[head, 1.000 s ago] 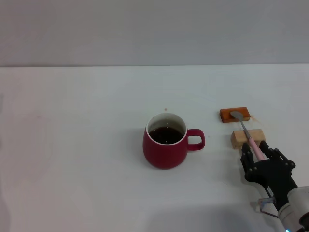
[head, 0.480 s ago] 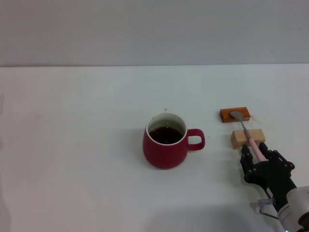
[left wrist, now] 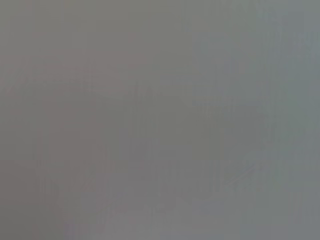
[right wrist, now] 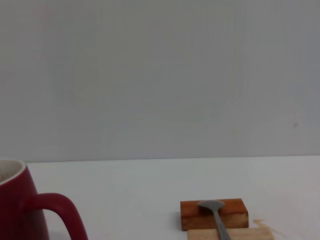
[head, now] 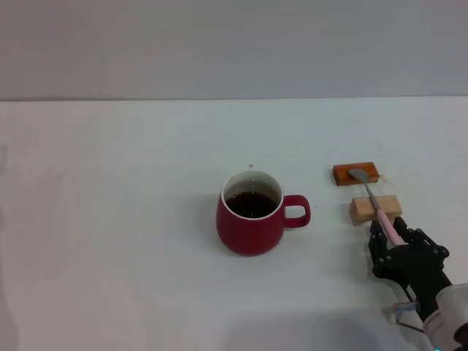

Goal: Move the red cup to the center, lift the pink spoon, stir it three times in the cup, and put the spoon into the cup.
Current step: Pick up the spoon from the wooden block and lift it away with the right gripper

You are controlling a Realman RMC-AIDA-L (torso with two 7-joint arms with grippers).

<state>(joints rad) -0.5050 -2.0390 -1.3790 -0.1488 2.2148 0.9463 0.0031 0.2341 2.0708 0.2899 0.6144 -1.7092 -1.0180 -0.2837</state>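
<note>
The red cup (head: 250,219) stands about mid-table with dark liquid inside, its handle toward my right; its rim and handle also show in the right wrist view (right wrist: 20,210). The pink spoon (head: 369,196) lies across two small blocks to the right of the cup, silver bowl (right wrist: 212,205) on the far block and pink handle pointing at me. My right gripper (head: 393,235) sits low at the handle's near end, closed on the handle, with a finger on each side. The left gripper is out of view; its wrist view shows only flat grey.
An orange block (head: 355,174) and a tan block (head: 360,210) hold the spoon off the white tabletop (head: 117,219). A pale wall runs along the table's far edge.
My right gripper has closed on the spoon's handle. The cup, spoon and blocks have not moved.
</note>
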